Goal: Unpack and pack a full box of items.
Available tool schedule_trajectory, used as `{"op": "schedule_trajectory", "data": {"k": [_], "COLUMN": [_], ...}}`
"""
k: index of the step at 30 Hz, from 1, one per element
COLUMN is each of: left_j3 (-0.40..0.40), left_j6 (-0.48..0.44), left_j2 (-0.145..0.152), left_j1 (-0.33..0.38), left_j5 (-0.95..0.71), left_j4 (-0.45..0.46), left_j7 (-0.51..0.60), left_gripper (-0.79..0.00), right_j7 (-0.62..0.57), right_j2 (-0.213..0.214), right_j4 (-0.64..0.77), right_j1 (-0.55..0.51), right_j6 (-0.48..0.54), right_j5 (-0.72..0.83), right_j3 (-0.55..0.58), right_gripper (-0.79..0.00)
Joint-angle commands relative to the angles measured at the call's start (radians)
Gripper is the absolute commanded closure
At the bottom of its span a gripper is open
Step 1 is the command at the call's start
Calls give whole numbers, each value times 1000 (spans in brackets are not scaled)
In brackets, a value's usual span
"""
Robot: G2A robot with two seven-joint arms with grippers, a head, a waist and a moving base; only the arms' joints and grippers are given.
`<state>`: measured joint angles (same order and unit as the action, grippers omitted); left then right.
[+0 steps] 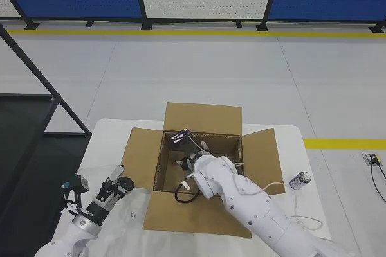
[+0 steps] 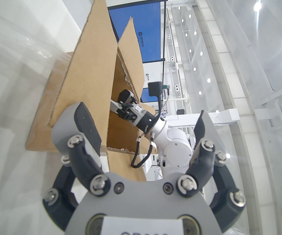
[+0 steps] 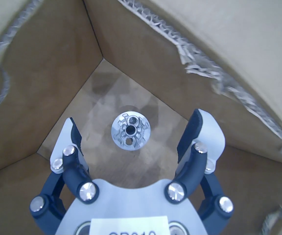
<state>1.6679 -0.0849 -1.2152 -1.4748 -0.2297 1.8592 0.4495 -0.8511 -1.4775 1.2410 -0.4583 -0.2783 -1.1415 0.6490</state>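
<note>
Right claw [image 3: 135,118] gapes in box [image 3: 45,62] corner, over disc [image 3: 130,130].

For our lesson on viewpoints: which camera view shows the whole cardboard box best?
The top view: the cardboard box appears from above with all four flaps spread open around the opening. The left wrist view gives its flaps from outside, seen side-on; the right wrist view, one inner corner and the floor.

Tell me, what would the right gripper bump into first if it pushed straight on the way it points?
Most likely the round metal piece on the floor of the box, lying centred ahead of the open right gripper; how far off is unclear.
</note>
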Motion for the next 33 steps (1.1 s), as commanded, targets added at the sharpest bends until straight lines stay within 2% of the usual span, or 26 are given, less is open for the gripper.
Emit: {"op": "schedule_trajectory", "data": {"k": [1,4,7,11,14,20,25,27,29,33], "left_j3": [0,0,0,0,0,0,0,0,0,0], "left_j6": [0,0,0,0,0,0,0,0,0,0], "left_j2": [0,0,0,0,0,0,0,0,0,0], "left_j1": [0,0,0,0,0,0,0,0,0,0], "left_j5": [0,0,0,0,0,0,0,0,0,0], "left_j4": [0,0,0,0,0,0,0,0,0,0], "left_j7": [0,0,0,0,0,0,0,0,0,0], "left_gripper": [-785,-785,-785,-785,-785,-785,-785,-785,-785,-785], "right_j7": [-55,-133,-165,-140,-104,-2,107,134,136,122], "right_j2": [45,110,156,187,200,206,204,204,204,208], "right_j4": [191,476,710,915,1001,1031,960,909,842,720], "right_j1": [-89,-263,-441,-639,-766,-952,-1055,-1068,-1062,-1002], "right_j6": [1,57,102,129,135,75,90,117,91,131], "right_j5": [-94,-216,-301,-323,-296,-189,-46,-6,-21,-20], "right_j3": [79,231,396,601,752,1002,1142,1163,1174,1142], "right_gripper": [-785,-785,-785,-785,-785,-785,-785,-785,-785,-785]}}
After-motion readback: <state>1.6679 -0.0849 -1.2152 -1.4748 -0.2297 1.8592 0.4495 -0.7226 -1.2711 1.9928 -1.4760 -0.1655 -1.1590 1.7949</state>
